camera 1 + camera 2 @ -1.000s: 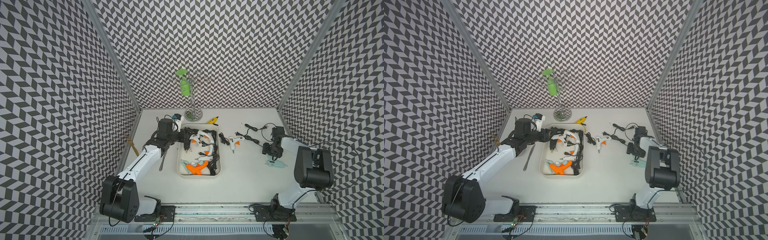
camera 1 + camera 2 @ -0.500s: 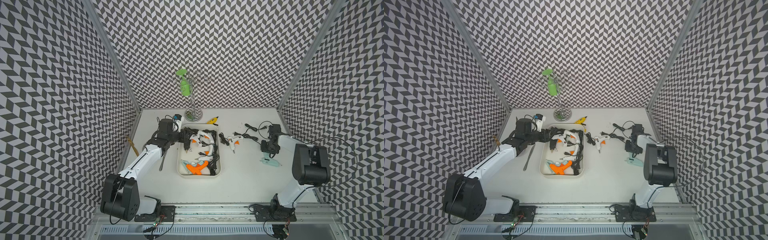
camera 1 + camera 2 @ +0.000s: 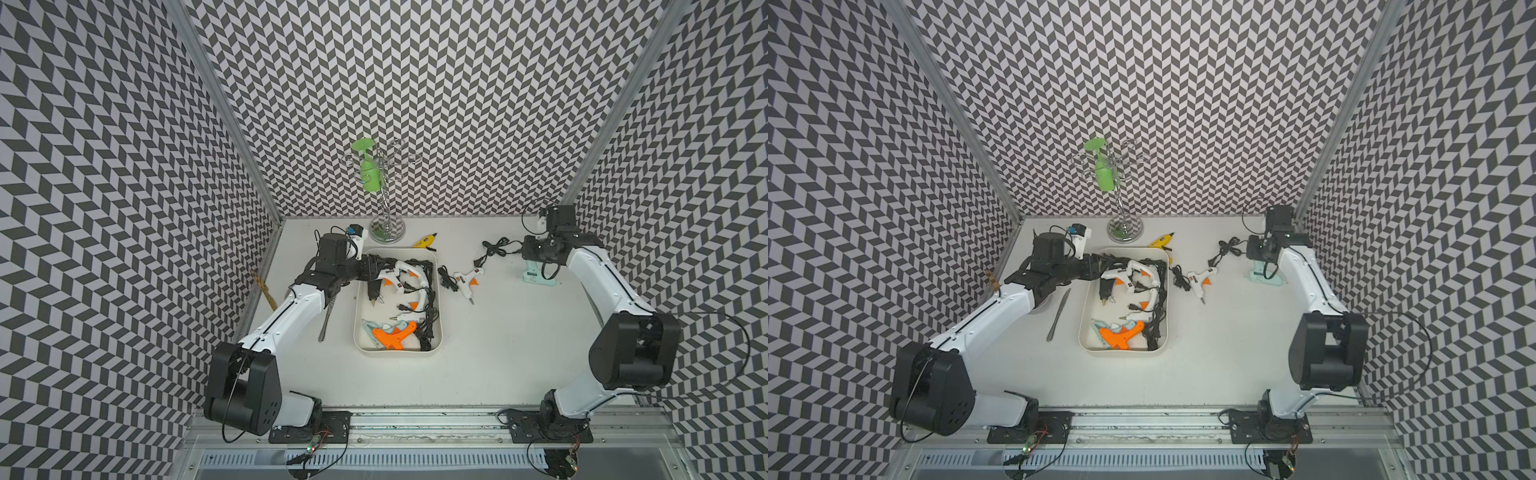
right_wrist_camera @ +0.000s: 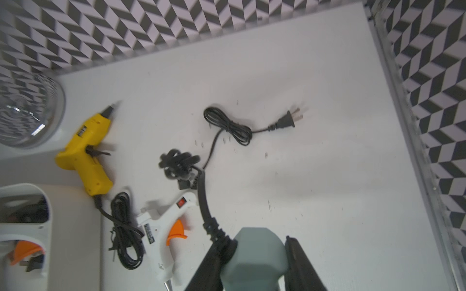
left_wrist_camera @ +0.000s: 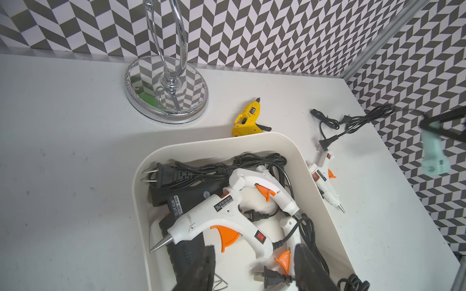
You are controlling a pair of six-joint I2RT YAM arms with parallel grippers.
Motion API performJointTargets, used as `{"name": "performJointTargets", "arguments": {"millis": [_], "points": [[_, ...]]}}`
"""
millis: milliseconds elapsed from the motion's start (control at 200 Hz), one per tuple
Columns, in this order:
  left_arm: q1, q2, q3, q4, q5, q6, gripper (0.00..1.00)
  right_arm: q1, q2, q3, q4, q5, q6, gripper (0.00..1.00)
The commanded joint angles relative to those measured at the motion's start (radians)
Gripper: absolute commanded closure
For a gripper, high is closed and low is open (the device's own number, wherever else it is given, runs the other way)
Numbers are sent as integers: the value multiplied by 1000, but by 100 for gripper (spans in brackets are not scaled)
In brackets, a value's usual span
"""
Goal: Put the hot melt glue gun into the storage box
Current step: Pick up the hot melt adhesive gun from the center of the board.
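My right hand (image 4: 254, 265) has just clamped the mint glue gun (image 3: 536, 279) and lifted it off the surface (image 3: 498, 353), well right of the storage box (image 3: 395, 357); carrying it over looks next. My left hand (image 5: 254, 269) hovers open above that box.

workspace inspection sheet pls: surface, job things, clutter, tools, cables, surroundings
surface: white table, small dark marks, no spills seen
job's things: storage box holds several glue guns, an orange glue gun among them; white glue gun and yellow glue gun lie outside it on the table; mint glue gun is in the right tool
clutter: table knife beside the box; chrome stand with a green goblet hanging on it; wooden stick at the wall
tools: left tool open over the box, empty; right tool shut on the mint glue gun's handle
cables: its cord trails to a plug on the table; black cords tangled in the box
surroundings: chevron walls on three sides; metal rail in front
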Motion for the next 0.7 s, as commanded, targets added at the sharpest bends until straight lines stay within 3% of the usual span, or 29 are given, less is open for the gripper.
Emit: {"name": "performJointTargets", "arguments": {"millis": [0, 155, 390, 696], "points": [[1, 11, 25, -29, -31, 3, 46, 2, -2, 80, -58, 20, -22, 90], [1, 35, 34, -59, -83, 2, 45, 3, 10, 186, -65, -18, -37, 90], [25, 61, 17, -146, -215, 9, 45, 81, 5, 199, -58, -63, -48, 91], [68, 118, -70, -120, -165, -15, 47, 269, -8, 275, -44, -37, -49, 91]]}}
